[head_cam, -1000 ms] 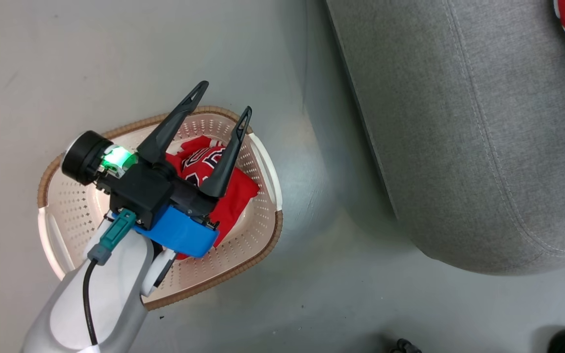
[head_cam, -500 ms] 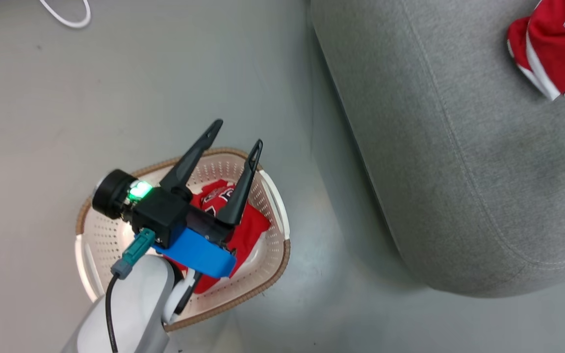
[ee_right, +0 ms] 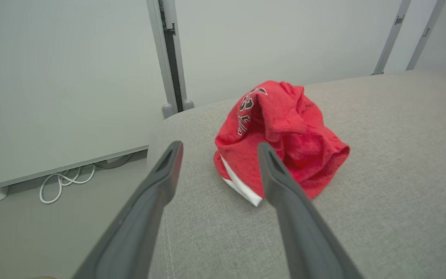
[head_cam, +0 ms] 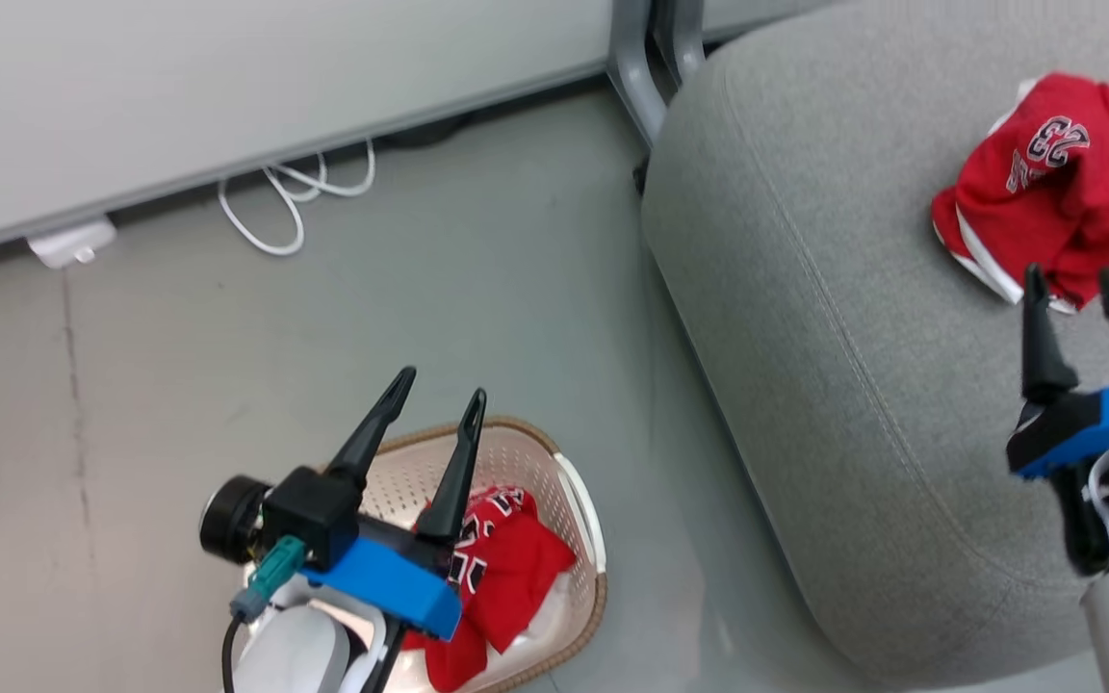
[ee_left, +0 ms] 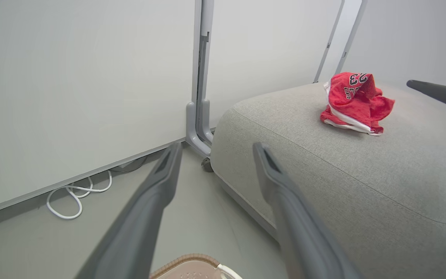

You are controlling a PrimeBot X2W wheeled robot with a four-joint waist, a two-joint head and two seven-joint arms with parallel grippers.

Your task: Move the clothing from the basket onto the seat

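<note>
Lying in the basket [head_cam: 597, 597] at the head view's lower middle, the crumpled jersey [head_cam: 516, 568] looks light and limp, probably best pinched at a raised fold half hidden by the left gripper [head_cam: 441, 383], its jaws spread and empty like those of the right gripper [head_cam: 1070, 274] near the other jersey [head_cam: 1055, 183] on the seat [head_cam: 853, 385].

"What's ahead of the left gripper [ee_left: 217, 146]?"

"Its two dark fingers stand spread with nothing between them; beyond lies the grey seat [ee_left: 323, 182]; a crumpled red jersey [ee_left: 352, 102] sits on top, white trim along its lower edge, black numerals facing up."

"Anything near it?"

"The right gripper's finger [ee_left: 438, 94] pokes in from the side, tip towards the jersey but apart from it."

"And lower down?"

"The basket [ee_left: 186, 265] shows a bit of brown rim low between the fingers; a white cable [ee_left: 78, 193] loops on the floor by the pale wall; a grey post [ee_left: 199, 97] stands beside the seat's corner."
</note>
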